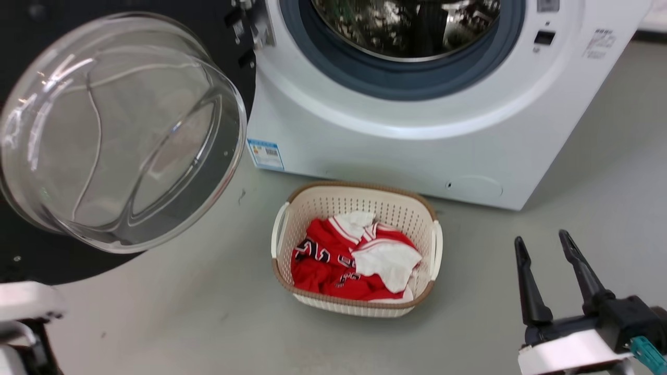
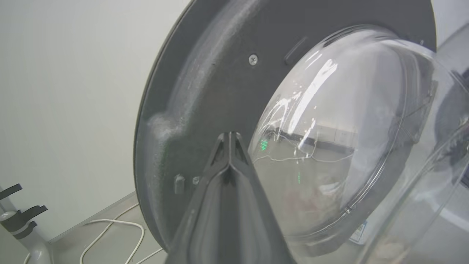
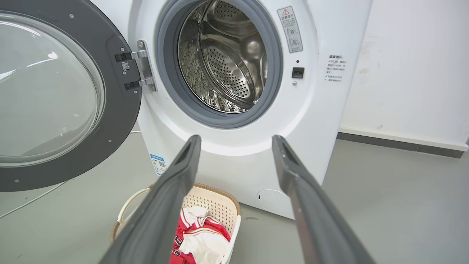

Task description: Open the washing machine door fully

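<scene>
On washing machine (image 1: 396,151) front, blue sticker (image 1: 266,154)

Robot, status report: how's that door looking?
Left gripper shut, by the door. Right gripper open, empty. Door wide open. Basket on floor, clear of it.

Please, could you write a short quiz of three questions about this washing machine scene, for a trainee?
1. True or false: the washing machine door is shut over the drum.
2. What lies in the basket? A) blue towels B) red and white clothing C) nothing
3. Fill in: the jaws of the right gripper stand ____.
Key: 1 false; 2 B; 3 open.
</scene>
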Robot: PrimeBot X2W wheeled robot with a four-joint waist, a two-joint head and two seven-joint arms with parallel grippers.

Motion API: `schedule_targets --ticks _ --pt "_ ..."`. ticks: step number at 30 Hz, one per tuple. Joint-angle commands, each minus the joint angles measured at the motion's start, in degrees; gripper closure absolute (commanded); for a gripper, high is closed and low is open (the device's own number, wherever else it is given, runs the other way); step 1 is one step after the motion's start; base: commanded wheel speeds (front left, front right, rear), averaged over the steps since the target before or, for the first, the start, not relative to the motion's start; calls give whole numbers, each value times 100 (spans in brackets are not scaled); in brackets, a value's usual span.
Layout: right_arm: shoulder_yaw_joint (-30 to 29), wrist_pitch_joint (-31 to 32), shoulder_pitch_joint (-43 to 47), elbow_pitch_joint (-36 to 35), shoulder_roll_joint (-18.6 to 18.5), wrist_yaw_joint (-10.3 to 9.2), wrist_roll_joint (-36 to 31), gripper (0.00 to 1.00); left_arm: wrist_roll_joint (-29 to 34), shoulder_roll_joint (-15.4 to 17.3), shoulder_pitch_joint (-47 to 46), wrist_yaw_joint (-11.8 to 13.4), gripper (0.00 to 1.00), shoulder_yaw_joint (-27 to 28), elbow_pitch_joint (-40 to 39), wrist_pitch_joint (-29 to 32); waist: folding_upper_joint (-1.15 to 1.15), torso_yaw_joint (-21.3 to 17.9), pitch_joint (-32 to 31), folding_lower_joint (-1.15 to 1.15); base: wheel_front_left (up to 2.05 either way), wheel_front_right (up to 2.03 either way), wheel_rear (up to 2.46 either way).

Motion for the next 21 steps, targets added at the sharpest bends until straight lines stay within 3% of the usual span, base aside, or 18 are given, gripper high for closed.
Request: schedule_targets --ticks 1,11,21 --pt "-35 -8 112 3 12 -4 73 0 51 -64 179 -36 100 -122 -132 11 0 -4 -248 0 0 0 0" --pt "-171 -8 364 -105 10 -4 145 0 174 -512 1161 -118 100 -1125 -1238 11 0 -312 -717 0 0 0 0" --pt "-215 -8 557 -275 10 -4 168 0 -63 -615 1706 -34 100 -2344 -1561 11 0 -793 -888 0 0 0 0"
